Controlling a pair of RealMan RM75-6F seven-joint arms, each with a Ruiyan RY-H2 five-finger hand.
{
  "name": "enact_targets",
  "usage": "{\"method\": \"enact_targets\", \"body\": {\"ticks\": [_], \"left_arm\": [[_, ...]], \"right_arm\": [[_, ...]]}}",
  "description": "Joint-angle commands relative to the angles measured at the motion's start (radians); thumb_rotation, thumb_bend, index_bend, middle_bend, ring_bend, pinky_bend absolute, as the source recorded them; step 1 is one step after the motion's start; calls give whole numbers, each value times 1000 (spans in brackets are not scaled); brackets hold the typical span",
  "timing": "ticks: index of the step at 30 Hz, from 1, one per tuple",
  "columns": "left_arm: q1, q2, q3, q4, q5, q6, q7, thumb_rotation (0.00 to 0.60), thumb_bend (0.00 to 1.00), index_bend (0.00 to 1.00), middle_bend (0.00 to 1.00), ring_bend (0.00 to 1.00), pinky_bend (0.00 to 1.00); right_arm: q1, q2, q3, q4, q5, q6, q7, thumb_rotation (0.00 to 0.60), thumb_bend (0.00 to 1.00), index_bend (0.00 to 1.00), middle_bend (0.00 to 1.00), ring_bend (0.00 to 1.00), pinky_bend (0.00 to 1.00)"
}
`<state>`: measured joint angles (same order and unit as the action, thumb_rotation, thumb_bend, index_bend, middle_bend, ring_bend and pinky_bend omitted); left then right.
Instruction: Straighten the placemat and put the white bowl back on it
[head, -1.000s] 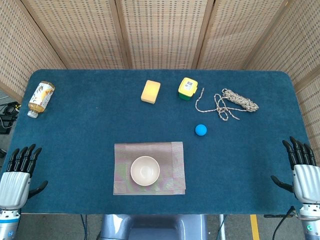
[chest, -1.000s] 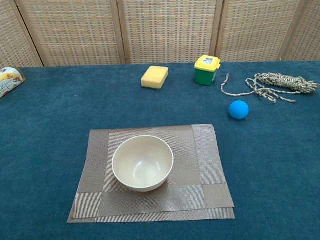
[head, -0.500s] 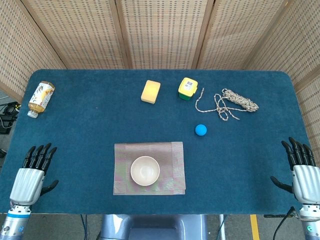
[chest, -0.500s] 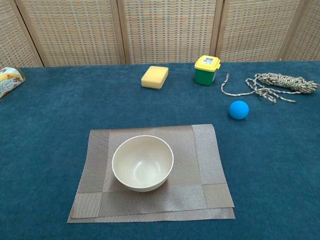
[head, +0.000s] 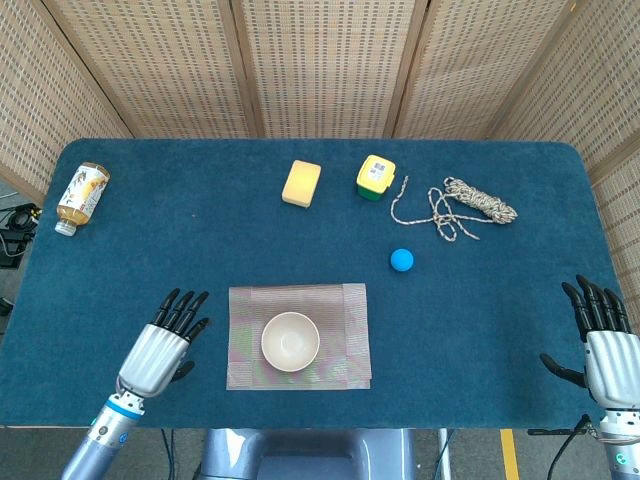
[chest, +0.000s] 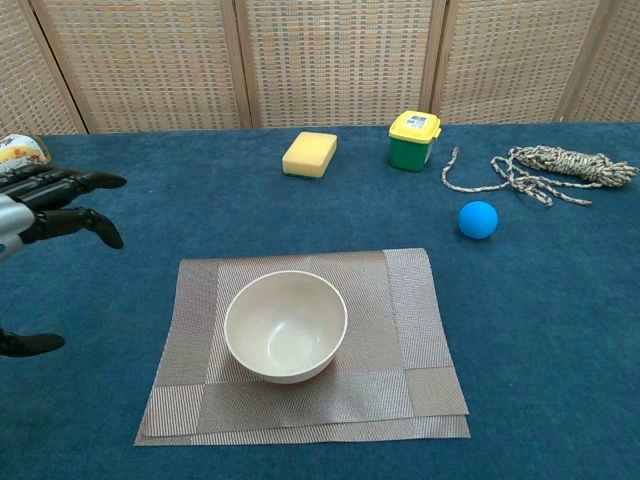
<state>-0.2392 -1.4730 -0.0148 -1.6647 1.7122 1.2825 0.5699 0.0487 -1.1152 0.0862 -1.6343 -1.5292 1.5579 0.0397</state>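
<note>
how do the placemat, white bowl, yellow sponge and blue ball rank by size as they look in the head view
1. placemat
2. white bowl
3. yellow sponge
4. blue ball

All four lie on the table, so the order looks safe.

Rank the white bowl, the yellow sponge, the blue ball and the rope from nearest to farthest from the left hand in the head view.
From the left hand:
1. White bowl, just to its right on the placemat.
2. Yellow sponge, far side, near the middle.
3. Blue ball, right of the placemat.
4. Rope, far right.
</note>
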Motion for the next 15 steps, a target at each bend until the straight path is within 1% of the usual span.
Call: {"method": "enact_targets", "body": {"ticks": [1, 7, 15], "left_arm": [[-36, -47, -15, 6, -31, -52, 43, 600, 105, 323, 0, 0, 0], [-73, -109, -27, 19, -56, -99, 103, 600, 109, 368, 0, 0, 0], [-128, -203, -52, 59, -137, -176, 179, 600, 114, 407, 0, 0, 0]], "right_arm": [[0, 3, 0, -1, -1, 1, 6, 600, 140, 0, 0, 0, 0], [-1, 12, 3, -1, 6, -3, 35, 600, 140, 0, 0, 0, 0], [-1, 30, 7, 4, 14, -9, 92, 600, 140, 0, 0, 0, 0]]}}
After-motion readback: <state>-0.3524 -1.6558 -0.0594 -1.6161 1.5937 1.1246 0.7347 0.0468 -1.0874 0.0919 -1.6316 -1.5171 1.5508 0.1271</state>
